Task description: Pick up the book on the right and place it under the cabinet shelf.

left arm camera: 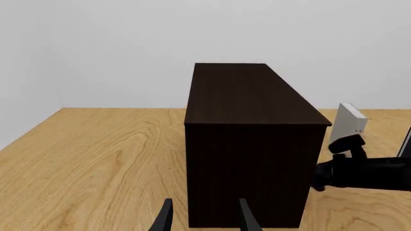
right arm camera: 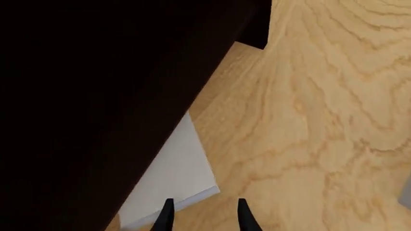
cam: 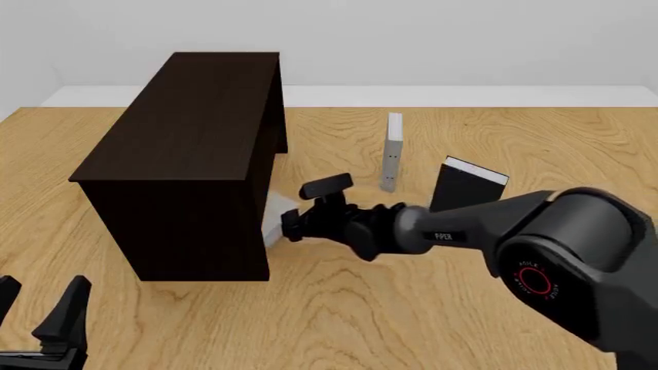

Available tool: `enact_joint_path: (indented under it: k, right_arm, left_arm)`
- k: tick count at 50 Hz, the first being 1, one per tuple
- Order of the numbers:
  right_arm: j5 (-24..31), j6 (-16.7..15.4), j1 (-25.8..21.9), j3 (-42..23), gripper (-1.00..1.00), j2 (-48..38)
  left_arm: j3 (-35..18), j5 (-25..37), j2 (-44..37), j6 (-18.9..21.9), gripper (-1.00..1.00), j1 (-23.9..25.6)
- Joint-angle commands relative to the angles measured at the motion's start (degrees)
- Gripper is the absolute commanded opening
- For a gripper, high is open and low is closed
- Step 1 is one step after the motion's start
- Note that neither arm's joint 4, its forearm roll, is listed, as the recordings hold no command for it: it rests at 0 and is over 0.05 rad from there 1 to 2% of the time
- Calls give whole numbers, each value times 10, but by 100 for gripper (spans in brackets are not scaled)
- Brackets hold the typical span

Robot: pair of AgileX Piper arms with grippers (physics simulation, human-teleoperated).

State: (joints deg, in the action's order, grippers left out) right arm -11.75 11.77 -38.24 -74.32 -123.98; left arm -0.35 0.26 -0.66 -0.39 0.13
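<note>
While flat on table, book (right arm camera: 172,175) lies partly inside cabinet shelf (cam: 185,154).

**Right arm reaching left, left arm parked low**

Right arm comes in from front view's lower right, big grey shoulder joint near the camera, forearm stretched leftward and low over the table. Right gripper (cam: 291,226) points left, its fingers (right arm camera: 165,217) spread apart with a clear gap, nothing pinched between the tips. Wrist camera bracket sticks up above the wrist. Left gripper (cam: 39,308) sits at the front view's lower left corner, fingers (left arm camera: 164,219) pointing up and forward, parted, empty. Rest of left arm out of frame.
</note>
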Motion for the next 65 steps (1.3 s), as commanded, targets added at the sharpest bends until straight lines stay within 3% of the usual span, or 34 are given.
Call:
enact_joint_path:
  k: [1,15,24,38,65]
  right_arm:
    - [8,18,-17,-36,100,-16]
    - [16,18,-27,-52,100,-22]
    - [3,13,-12,-28,100,-11]
    - [-40,5,18,63,100,48]
    - [-82,-39,46,237,100,281]
  left_arm:
    - [0,0,0,0,100,0]
    - [0,0,0,0,100,0]
    - [0,0,0,0,100,0]
    - [0,0,0,0,100,0]
    - [0,0,0,0,100,0]
